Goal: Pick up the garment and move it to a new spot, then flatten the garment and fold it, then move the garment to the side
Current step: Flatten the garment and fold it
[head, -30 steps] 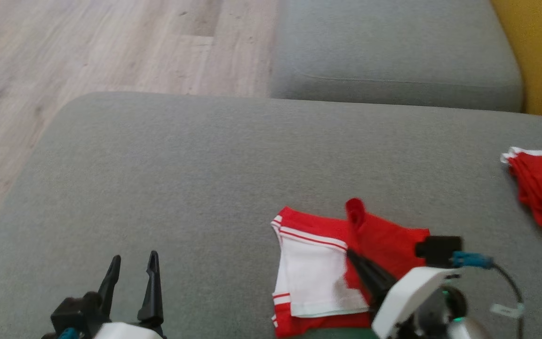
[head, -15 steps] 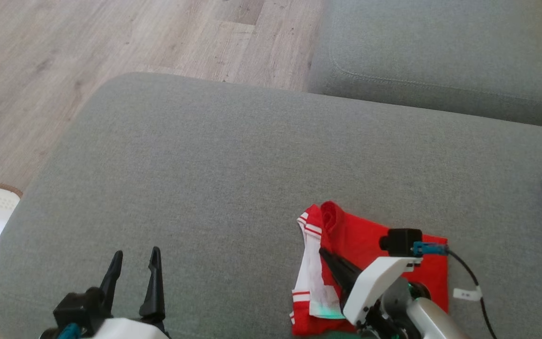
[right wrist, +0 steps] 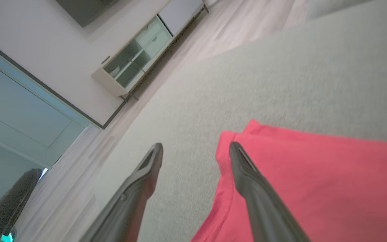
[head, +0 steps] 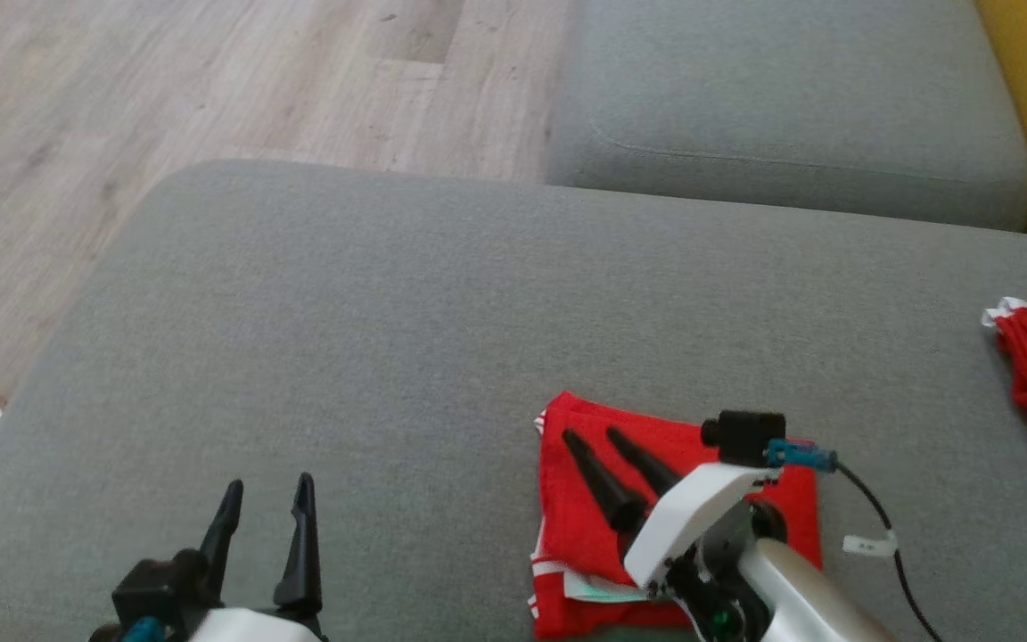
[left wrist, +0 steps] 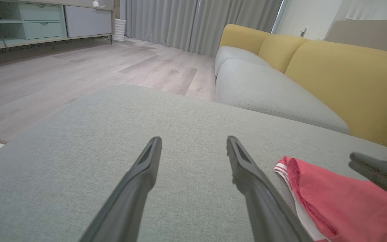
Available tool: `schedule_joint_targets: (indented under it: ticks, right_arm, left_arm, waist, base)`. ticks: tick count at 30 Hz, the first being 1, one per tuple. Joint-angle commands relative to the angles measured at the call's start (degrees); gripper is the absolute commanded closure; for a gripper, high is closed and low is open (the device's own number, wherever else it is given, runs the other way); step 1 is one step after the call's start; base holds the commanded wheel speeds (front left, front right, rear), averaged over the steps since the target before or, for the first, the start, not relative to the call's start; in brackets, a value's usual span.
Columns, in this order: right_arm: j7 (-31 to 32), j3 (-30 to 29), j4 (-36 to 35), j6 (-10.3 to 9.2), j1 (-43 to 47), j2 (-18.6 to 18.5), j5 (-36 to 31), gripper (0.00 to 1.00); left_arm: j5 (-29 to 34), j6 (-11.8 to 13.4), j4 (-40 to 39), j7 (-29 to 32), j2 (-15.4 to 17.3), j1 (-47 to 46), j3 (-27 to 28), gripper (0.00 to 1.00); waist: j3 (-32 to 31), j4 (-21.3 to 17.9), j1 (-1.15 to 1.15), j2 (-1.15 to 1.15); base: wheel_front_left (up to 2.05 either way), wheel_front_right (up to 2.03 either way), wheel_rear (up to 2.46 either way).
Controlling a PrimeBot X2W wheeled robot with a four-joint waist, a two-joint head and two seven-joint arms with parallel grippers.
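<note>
Finishing fold, I judge: right gripper [head: 592, 437] over garment [head: 560, 513], jaws open; left gripper [head: 268, 486] well apart, jaws open. Next: regrasp garment, shift aside.

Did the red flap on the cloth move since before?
Yes. The red flap swung left across the garment, toward the cushion's floor-side edge.

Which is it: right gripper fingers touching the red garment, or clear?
Cannot tell. In the right wrist view the right gripper stands open, one finger over the red garment, nothing pinched; contact or gap beneath it isn't plain.
</note>
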Motion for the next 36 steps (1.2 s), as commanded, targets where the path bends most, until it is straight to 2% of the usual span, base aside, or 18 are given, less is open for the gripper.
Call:
schedule_joint_targets:
  ticks: [1, 5, 6, 10, 11, 17, 26, 36]
  right_arm:
    - [-2.44, 0.10, -2.36, 0.37, -3.64, 0.11, -1.16, 0.00]
    - [-7.15, -4.63, -0.92, 0.37, -4.51, 0.11, -9.46, 0.00]
    - [-8.77, -8.18, -0.58, 0.37, -4.10, 0.11, -13.41, 0.00]
    - [-10.53, -15.82, -1.83, 0.37, -2.01, 0.11, -21.48, 0.00]
    - [-10.71, -19.51, -3.65, 0.37, -0.20, 0.11, -25.09, 0.00]
    - [-9.94, -28.31, -12.71, 0.37, 6.94, 0.11, -33.84, 0.00]
    - [-10.29, -33.59, -23.67, 0.37, 16.27, 0.11, -38.36, 0.00]
    - [-10.07, -35.34, -25.79, 0.37, 21.22, 0.12, -39.07, 0.00]
  left_arm:
    - [0.12, -0.44, -1.21, -0.68, 0.37, -3.67, 1.61, 0.00]
    - [0.42, -0.81, -0.86, -1.18, -0.36, -3.95, 0.82, 0.00]
    - [0.53, -1.16, -0.45, -1.44, -0.76, -4.17, 0.39, 0.00]
    - [0.93, -1.78, 0.33, -1.93, -1.48, -4.76, -0.47, 0.00]
    - [1.14, -2.15, 0.83, -2.21, -1.81, -5.07, -0.88, 0.00]
    - [1.27, -2.69, 2.90, -3.59, -3.25, -5.21, -1.35, 0.00]
    - [1.40, -3.44, 6.31, -5.90, -4.46, -3.71, -0.01, 0.00]
    - [2.28, -4.29, 10.16, -6.65, -3.16, -2.05, 1.98, 0.00]
  waist:
    - [-0.46, -1.05, 0.00, 0.00]
    - [-1.03, -2.69, 0.00, 0.00]
    - [-1.28, -3.37, 0.00, 0.00]
    - [-1.66, -4.42, 0.00, 0.00]
    - [-1.85, -4.89, 0.00, 0.00]
    - [-2.49, -6.59, 0.00, 0.00]
    - [-3.32, -8.27, 0.00, 0.00]
    - [-3.77, -9.31, 0.00, 0.00]
  base:
    - [0.00, 0.00, 0.00]
    - [0.00, 0.00, 0.00]
    - [0.00, 0.00, 0.00]
    - [0.00, 0.00, 0.00]
    - [0.00, 0.00, 0.00]
    - [0.00, 0.00, 0.00]
    - [0.00, 0.00, 0.00]
    - [0.00, 0.00, 0.00]
